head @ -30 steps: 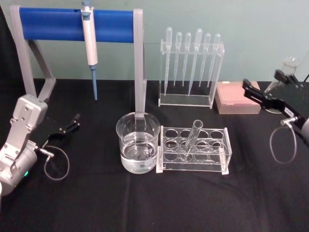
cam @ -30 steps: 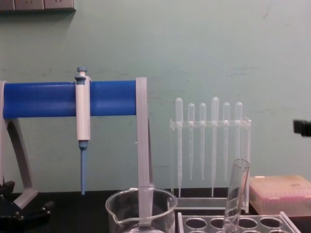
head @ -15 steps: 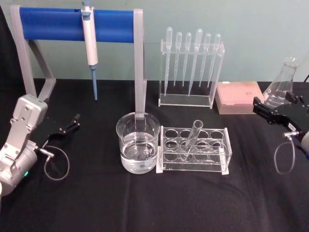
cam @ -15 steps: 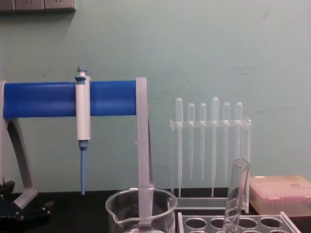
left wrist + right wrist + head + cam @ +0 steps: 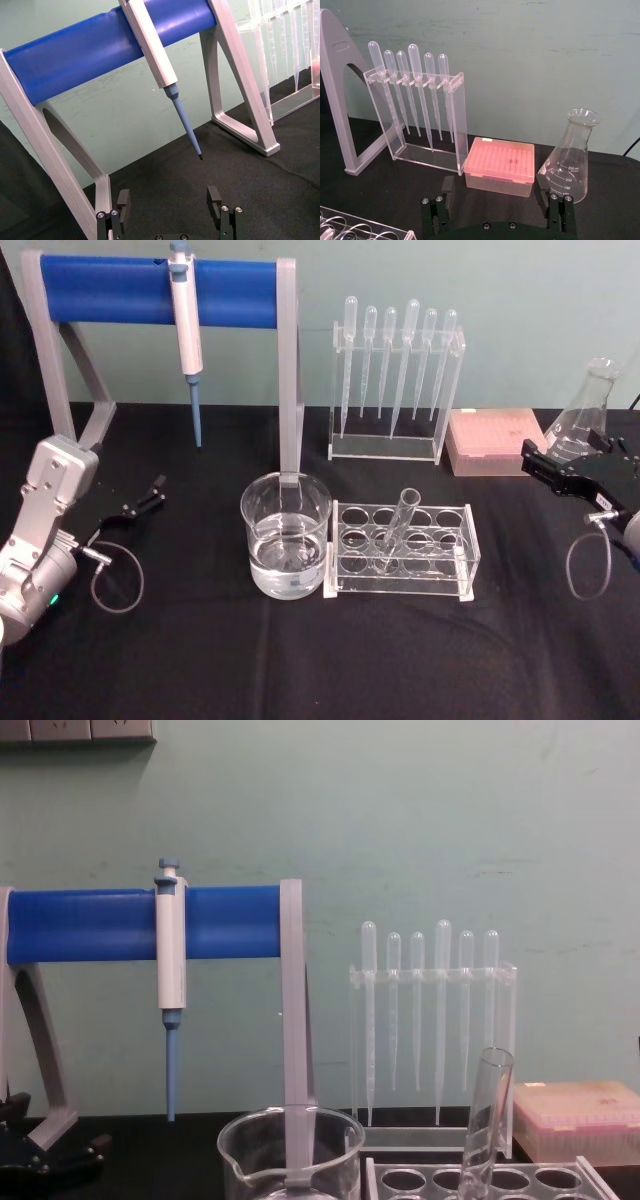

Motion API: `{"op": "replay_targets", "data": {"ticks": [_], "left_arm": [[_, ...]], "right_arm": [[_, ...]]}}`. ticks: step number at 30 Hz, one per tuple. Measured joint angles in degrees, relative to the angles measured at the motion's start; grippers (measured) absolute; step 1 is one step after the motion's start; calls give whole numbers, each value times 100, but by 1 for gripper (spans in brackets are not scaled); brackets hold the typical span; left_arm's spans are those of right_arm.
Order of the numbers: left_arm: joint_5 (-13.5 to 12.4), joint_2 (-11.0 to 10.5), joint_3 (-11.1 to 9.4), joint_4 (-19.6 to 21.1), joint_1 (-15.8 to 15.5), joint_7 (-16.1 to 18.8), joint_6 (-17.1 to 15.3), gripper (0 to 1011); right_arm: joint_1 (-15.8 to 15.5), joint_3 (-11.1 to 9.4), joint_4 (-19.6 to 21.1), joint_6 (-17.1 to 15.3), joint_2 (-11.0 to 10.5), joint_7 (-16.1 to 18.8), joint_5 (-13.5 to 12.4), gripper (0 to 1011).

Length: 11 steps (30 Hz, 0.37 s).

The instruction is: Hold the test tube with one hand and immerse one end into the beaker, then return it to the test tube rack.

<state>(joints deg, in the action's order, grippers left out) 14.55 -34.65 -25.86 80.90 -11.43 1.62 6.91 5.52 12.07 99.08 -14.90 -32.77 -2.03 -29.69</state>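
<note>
Starting at the left, we found the left gripper [image 5: 148, 496] low over the black table [image 5: 200, 660], well apart from the glassware, its jaws spread with nothing between them, as the left wrist view confirmed. Behind it stood the blue stand [image 5: 150, 290] carrying the blue-tipped pipettor [image 5: 186, 330]. Near the middle, the beaker [image 5: 285, 548] held clear liquid and sat just beside the clear rack [image 5: 402, 550]. The test tube [image 5: 397, 530] leaned in one of the rack's holes, its open rim uppermost, touched by neither gripper. Farther back stood the pipette rack [image 5: 397, 380], with a pink tip box [image 5: 496, 440] to its right. At the right, the right gripper [image 5: 545, 468] hovered near a conical flask [image 5: 586, 410], well apart from the tube, and its jaws likewise stood spread and empty. We judged that every step was complete: grasping, lifting, dipping one end into the beaker and returning the tube were all done.
</note>
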Motion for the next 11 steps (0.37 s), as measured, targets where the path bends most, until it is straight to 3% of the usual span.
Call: {"op": "replay_targets", "data": {"ticks": [11], "left_arm": [[0,0,0,0,0,0,0,1000]], "right_arm": [[0,13,3,-4,-5,-36,19,1003]]}}
